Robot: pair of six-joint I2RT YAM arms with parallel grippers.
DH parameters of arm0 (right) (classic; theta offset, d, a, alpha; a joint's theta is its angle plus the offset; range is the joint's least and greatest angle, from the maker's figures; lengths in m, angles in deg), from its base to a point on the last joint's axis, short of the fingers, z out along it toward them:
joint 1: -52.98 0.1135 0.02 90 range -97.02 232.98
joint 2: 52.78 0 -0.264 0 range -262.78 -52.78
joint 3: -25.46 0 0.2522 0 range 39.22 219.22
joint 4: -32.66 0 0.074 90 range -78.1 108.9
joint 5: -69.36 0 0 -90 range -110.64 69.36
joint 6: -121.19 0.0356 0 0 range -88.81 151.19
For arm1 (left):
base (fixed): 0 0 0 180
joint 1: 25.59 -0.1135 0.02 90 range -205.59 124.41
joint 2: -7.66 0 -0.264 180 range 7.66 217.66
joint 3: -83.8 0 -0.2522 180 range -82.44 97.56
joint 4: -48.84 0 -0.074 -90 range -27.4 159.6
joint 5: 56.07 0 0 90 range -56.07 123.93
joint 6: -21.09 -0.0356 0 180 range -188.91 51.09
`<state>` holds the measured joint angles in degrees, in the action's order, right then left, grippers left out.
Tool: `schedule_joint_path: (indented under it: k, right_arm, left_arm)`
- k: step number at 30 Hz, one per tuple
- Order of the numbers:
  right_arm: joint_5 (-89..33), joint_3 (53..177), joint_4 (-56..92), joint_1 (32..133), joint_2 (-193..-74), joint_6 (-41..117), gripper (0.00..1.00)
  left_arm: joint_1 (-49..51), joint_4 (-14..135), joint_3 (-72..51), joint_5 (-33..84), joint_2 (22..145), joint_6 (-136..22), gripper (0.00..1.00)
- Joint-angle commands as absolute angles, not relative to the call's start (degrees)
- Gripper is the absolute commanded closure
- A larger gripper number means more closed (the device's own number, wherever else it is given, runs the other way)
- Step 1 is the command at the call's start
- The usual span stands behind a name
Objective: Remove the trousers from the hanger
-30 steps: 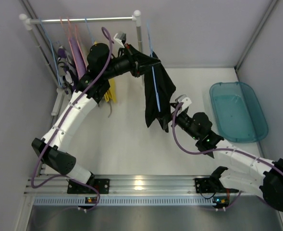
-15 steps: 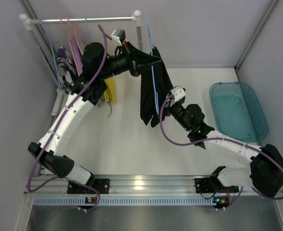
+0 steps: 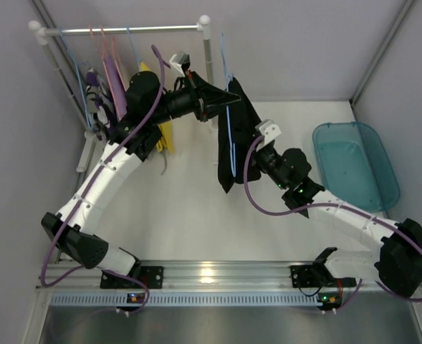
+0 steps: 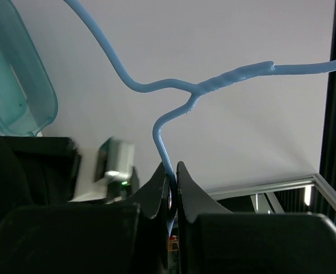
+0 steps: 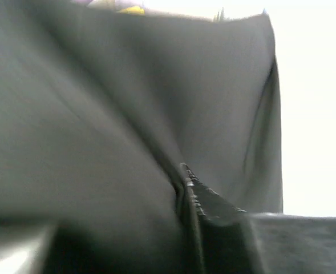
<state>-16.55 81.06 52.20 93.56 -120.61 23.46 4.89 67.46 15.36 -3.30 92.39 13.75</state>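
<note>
Left gripper [image 4: 173, 171] pressed shut on hanger [image 4: 230, 77] wire near its neck, holding it aloft. Trousers [image 3: 226, 168] drape from hanger, long axis hanging down. Right gripper [image 3: 253, 145], nearer, pinches their fabric below hanger; pull likely upward and sideways, off hanger.
</note>
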Motion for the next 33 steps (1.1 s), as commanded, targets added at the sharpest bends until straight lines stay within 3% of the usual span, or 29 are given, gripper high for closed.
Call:
schedule_joint_path:
  k: [1, 2, 5, 18, 33]
  right_arm:
    - [-19.58, 91.32, 52.75, 92.88, -121.76, 26.17, 0.79]
    - [-20.02, 92.55, 51.69, 92.79, -121.86, 27.05, 0.88]
    - [-20.12, 96.43, 48.00, 92.88, -121.33, 28.98, 1.00]
    - [-12.65, 107.24, 33.93, 92.62, -109.56, 33.91, 1.00]
    - [-1.84, 119.11, 35.77, 85.87, -109.64, 28.37, 1.00]
  left_arm:
    - [5.08, 60.58, 11.70, -4.92, 89.14, 14.33, 1.00]
    - [5.08, 60.14, 9.86, -5.01, 88.96, 14.07, 1.00]
    - [5.00, 59.53, 7.83, -5.01, 88.35, 12.40, 1.00]
    - [2.62, 67.42, -0.70, -2.02, 88.43, -1.84, 1.00]
    - [2.89, 69.28, -8.26, -1.14, 88.17, -8.08, 1.00]
